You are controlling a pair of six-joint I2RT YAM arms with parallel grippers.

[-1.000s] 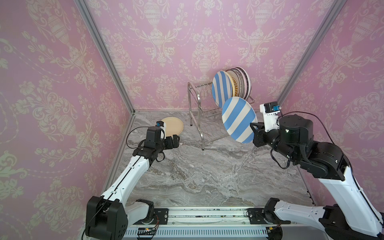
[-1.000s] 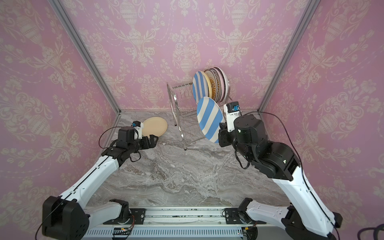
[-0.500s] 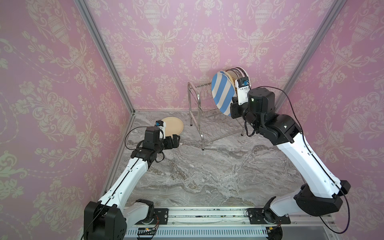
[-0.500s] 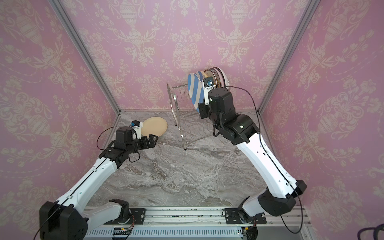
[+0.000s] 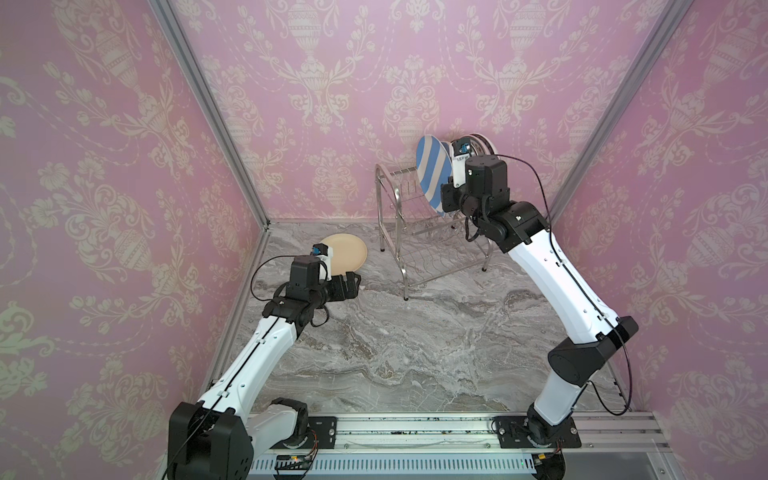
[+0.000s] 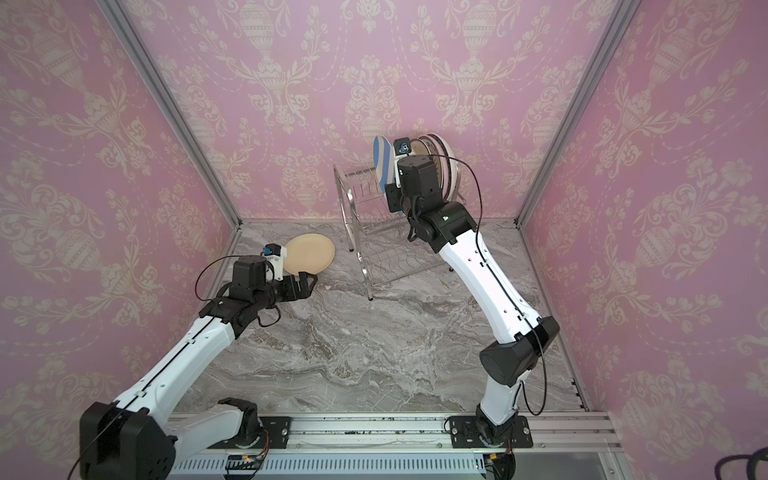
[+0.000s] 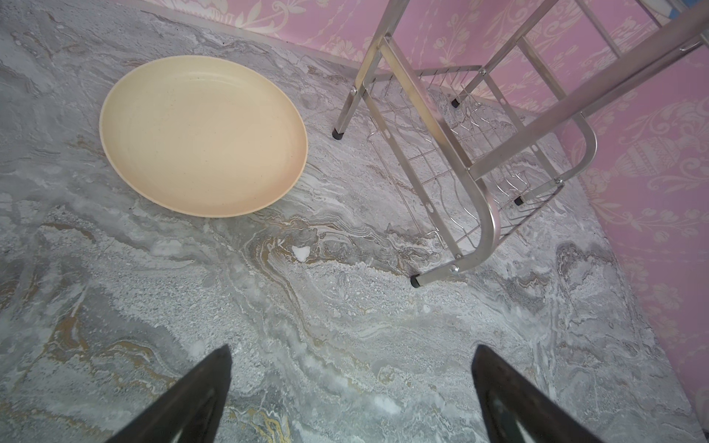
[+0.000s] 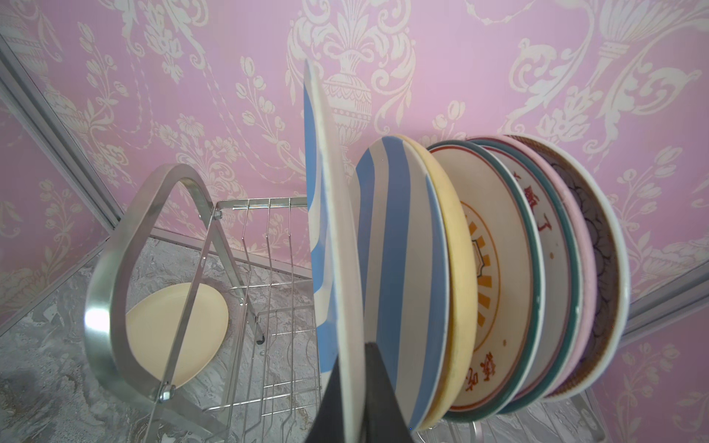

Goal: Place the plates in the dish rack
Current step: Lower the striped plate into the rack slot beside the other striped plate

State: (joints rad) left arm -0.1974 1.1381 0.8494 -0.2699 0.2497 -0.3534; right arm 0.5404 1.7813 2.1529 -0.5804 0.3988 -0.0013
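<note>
The right gripper has its fingers pressed tight on the rim of a blue-and-white striped plate. It holds the plate up on its edge over the top shelf of the dish rack. The plate is just beside the other striped plate, which stands in a row with a cream-yellow plate, two sunburst plates and more behind them. I think this is the step of putting the plate into its slot. Next it needs to go straight down into the free gap without bumping its neighbour, and then the fingers let go. The left gripper is spread wide, holds nothing and hangs over the marble table. Near it, one cream plate lies flat by a rack leg, waiting to be loaded. The bottom of the held plate is hidden, so I cannot tell if it sits in a slot yet. In both top views the arm covers the right fingers.
</note>
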